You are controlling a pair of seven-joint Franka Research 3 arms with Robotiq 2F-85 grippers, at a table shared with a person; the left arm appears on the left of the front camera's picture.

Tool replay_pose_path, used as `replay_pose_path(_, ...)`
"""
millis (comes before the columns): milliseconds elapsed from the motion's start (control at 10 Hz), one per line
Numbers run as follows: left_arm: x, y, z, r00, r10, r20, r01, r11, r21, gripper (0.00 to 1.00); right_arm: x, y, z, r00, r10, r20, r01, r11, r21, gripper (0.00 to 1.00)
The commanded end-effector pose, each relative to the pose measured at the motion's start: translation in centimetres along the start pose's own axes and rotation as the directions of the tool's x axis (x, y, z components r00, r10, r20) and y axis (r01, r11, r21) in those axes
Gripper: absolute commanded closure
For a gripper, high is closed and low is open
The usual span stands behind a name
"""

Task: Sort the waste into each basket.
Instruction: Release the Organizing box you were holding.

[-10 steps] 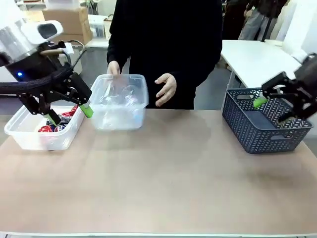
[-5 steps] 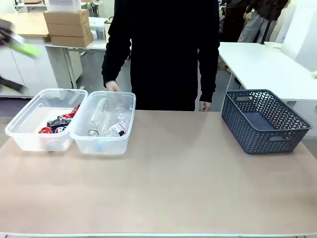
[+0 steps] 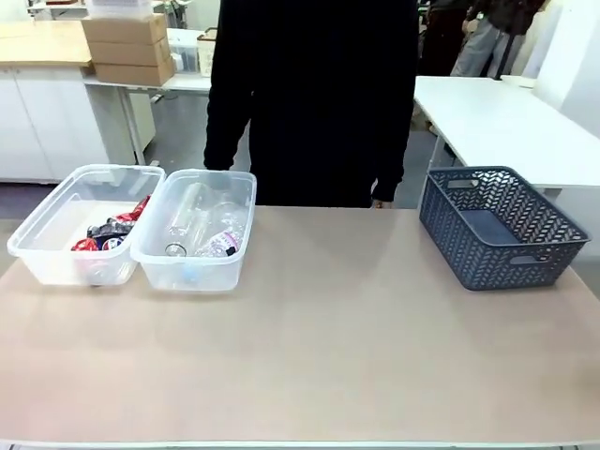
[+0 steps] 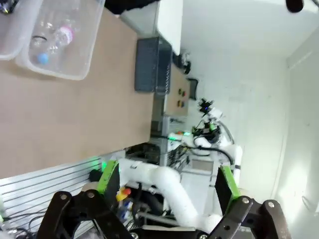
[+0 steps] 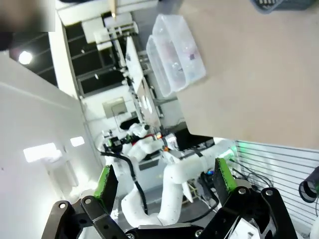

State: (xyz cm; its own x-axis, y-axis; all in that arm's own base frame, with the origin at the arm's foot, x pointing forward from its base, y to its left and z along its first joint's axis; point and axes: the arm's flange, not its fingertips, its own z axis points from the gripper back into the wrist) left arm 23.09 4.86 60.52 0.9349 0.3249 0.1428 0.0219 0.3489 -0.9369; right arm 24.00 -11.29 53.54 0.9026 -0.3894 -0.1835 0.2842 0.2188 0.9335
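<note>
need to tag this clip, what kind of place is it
Probably a robotics lab or workshop. A person stands at a work table holding two clear tubs of sorted cans and bottles; behind are cardboard boxes and white benches, and the wrist views show white robot arms.

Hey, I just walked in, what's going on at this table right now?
Nothing is being handled. Two clear tubs stand side by side on the table: the left tub holds red-and-silver cans, the right tub holds clear bottles. A dark lattice basket stands apart on the other side. A person stands behind the table. The left gripper and right gripper are both off the table, jaws open.
</note>
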Motion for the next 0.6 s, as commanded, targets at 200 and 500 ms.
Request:
replay_pose_path(200,-0.72,-0.88,-0.41,0.999,-0.051,-0.009,0.051,0.999,0.001,0.00,-0.16,0.59,-0.03,0.998,0.055,-0.017,-0.055,0.998,0.008,0.00)
replay_pose_path(500,-0.72,-0.88,-0.41,0.999,-0.051,-0.009,0.051,0.999,0.001,0.00,-0.16,0.59,-0.03,0.998,0.055,-0.017,-0.055,0.998,0.008,0.00)
